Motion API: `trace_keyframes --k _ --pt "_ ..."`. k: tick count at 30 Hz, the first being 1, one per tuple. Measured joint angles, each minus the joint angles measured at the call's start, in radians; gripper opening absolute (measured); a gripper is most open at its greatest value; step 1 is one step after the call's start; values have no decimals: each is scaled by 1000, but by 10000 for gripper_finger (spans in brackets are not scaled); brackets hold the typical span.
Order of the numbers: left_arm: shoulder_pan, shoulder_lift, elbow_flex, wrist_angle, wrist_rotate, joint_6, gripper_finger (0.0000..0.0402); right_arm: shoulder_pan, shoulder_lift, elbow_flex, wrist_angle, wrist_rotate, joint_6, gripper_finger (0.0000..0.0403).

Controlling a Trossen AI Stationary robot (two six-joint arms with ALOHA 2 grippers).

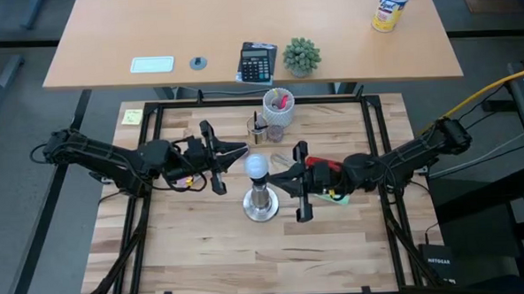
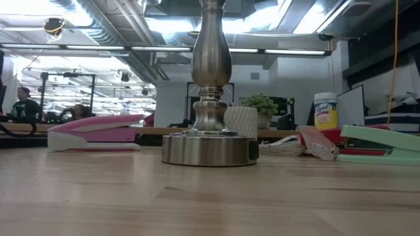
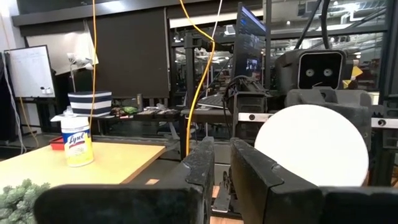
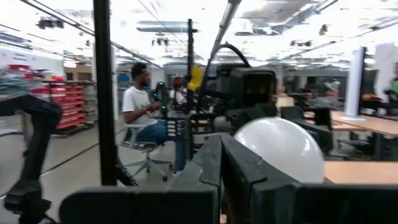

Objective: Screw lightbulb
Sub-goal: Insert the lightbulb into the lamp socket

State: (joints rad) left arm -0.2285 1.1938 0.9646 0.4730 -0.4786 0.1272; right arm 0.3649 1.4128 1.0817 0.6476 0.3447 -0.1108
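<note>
A: Where is the bulb (image 1: 258,168)?
B: On top of the metal stand (image 1: 261,203), between both grippers.
A: Fingers?
B: Right gripper (image 1: 279,179) closed, empty, just beside the bulb; left gripper (image 1: 241,151) nearly closed (nothing held).

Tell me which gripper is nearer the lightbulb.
Hard to call; both sit beside the lightbulb on its stand. Left gripper is at its left, slightly beyond. Right gripper is at its right, slightly nearer the front.

Lightbulb (image 1: 257,166) on stand (image 1: 261,205), between both end effectors
</note>
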Motion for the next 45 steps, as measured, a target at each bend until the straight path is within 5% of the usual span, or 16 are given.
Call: trace_keyframes --k 45 --pt "-60 0 0 2 -6 11 45 3 -2 0 -52 170 1 10"
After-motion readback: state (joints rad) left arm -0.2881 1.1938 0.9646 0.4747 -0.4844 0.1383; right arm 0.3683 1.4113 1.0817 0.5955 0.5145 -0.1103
